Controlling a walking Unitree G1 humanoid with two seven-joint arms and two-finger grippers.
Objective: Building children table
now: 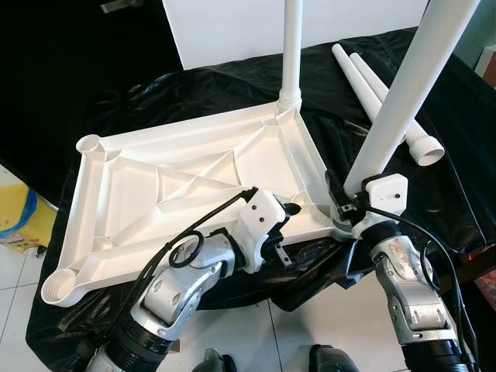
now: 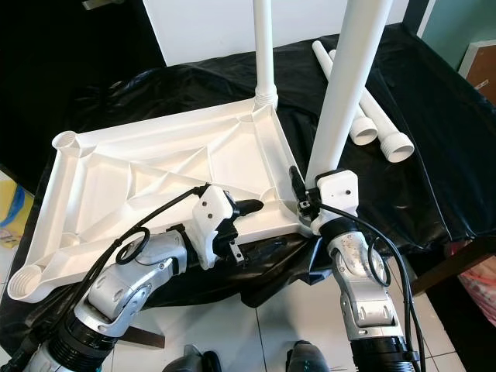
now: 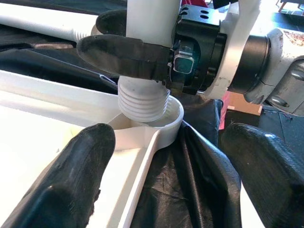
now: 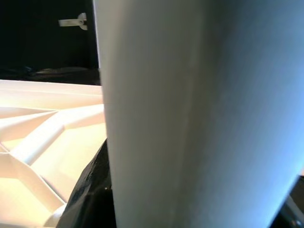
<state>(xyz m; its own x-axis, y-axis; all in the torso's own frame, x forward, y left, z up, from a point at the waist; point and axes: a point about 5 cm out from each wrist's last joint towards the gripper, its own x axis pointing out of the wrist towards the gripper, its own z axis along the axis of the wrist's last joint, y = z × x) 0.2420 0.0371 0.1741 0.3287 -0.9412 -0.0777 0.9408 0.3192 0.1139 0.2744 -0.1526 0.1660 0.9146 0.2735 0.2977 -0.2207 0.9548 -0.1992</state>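
Left eye view first: the white tabletop [image 1: 186,182] lies upside down on a black sheet [image 1: 434,155], ribbed underside up, sockets at its corners. One table leg [image 1: 292,46] already stands upright in the far corner socket. Over at the near right corner, the right gripper [image 1: 339,195] has its black fingers clamped around a second leg [image 1: 411,85], low down near its threaded end, and that leg rises tilted up toward the right.

From the left wrist camera, the detail is sharp: the leg's ribbed thread [image 3: 142,102] sits right at the mouth of the corner socket [image 3: 164,126], slightly askew, with one right finger [image 3: 123,54] wrapped across the tube just above it.

The left gripper [image 1: 298,213] sits just beside that same corner at the tabletop's near edge. Its two fingers [image 3: 71,180] are spread wide; one lies over the tabletop's rim, the other over the black sheet, gripping nothing.

Two spare legs [image 1: 387,101] lie side by side on the sheet beyond, well apart from the action. White tile floor [image 1: 310,325] shows below the sheet's edge, and the right wrist camera sees the held leg up close, pale against the tabletop's ribs.
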